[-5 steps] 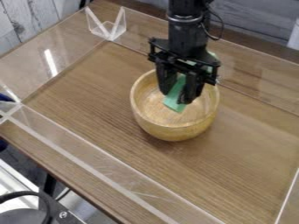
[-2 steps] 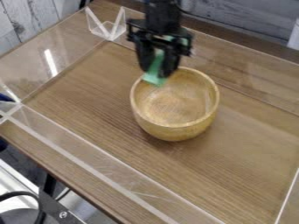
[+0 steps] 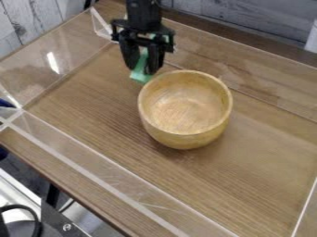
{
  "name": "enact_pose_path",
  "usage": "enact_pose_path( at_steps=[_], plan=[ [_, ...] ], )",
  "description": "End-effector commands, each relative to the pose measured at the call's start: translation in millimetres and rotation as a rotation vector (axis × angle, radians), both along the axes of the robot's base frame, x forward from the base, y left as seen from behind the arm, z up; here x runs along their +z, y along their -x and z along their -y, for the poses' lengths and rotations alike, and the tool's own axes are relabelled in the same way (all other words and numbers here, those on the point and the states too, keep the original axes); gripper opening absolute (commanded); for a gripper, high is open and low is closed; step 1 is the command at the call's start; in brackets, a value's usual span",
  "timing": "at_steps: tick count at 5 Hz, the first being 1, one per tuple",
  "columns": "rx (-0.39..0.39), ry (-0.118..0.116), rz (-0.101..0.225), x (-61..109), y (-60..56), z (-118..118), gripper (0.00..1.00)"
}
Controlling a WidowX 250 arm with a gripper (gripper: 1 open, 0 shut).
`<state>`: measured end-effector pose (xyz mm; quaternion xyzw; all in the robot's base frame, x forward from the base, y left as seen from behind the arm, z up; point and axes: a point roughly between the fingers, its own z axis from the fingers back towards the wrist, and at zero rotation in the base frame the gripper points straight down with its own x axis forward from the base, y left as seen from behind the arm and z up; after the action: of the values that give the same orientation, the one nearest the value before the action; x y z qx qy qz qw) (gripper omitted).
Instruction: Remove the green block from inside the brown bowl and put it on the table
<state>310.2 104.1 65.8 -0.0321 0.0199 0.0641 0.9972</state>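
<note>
Your gripper (image 3: 141, 65) hangs over the table (image 3: 74, 102) just up and left of the bowl (image 3: 184, 109), jaws pinched narrow on the block (image 3: 144, 63), which shows as a green strip running down between the black fingers. The block is clear of the bowl: the bowl's hollow shows only bare wood grain, and the block's lower end sits beyond the rim, outside it. The extraction looks finished, and you are in the carry-and-place step. From this single high view you cannot tell for certain whether the block's lower end is touching the tabletop or is a little above it; a pale patch just beneath it may be a highlight or a reflection, and it blurs that edge. The next move calls for bringing the block straight down onto the open wood in front of the far acrylic wall (image 3: 247, 42), keeping it off the bowl's rim, which is near on the right. Only once the block bears on the table should you spread the jaws, since a release from height could let the bar tip or skid toward the bowl. The bar hangs roughly upright in the grip, so expect it to stand briefly or fall flat when freed; either would satisfy the task. After release, lift straight up so the fingers do not drag the block along.
</note>
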Motion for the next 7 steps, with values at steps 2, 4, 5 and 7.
enact_pose_path(
  at_steps=[2,4,5,7],
  plan=[
    [0.003,-0.048,0.062,-3.8,-26.7,-15.1,0.0],
    [0.008,-0.062,0.051,-17.0,-35.2,-21.4,0.0],
    [0.012,-0.067,0.047,-21.9,-37.9,-24.9,0.0],
    [0.02,-0.075,0.039,-32.6,-43.8,-32.9,0.0]
  ],
)
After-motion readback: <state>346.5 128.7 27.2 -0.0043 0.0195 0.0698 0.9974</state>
